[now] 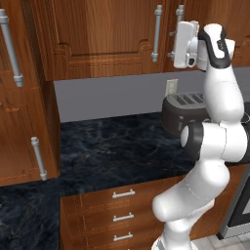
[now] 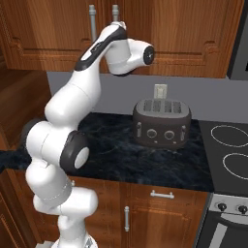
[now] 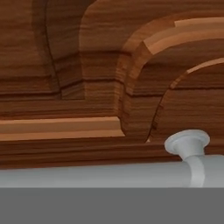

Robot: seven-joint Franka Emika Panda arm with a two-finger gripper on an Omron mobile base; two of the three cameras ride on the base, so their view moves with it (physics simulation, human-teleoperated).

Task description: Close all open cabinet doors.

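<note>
Two reddish-brown cabinet doors hang above the counter, each with a vertical grey bar handle. The left door [image 1: 97,36] and the right door [image 2: 189,29] both look flush with the cabinet front. My gripper [image 1: 177,45] is raised against the right door, right at its handle [image 1: 179,24], beside the left door's handle [image 1: 157,31]. In the hand view the door's raised panel [image 3: 109,78] is very close, and the grey handle bar [image 3: 100,175] runs along the bottom with one mount [image 3: 188,143]. My fingertips are hidden, so I cannot tell their state.
A dark toaster [image 2: 162,123] stands on the black marble counter [image 1: 112,146] below my arm. A stove top [image 2: 230,145] lies to the right. A tall wooden cabinet [image 1: 22,122] with bar handles stands at the left. Drawer fronts [image 1: 122,205] sit under the counter.
</note>
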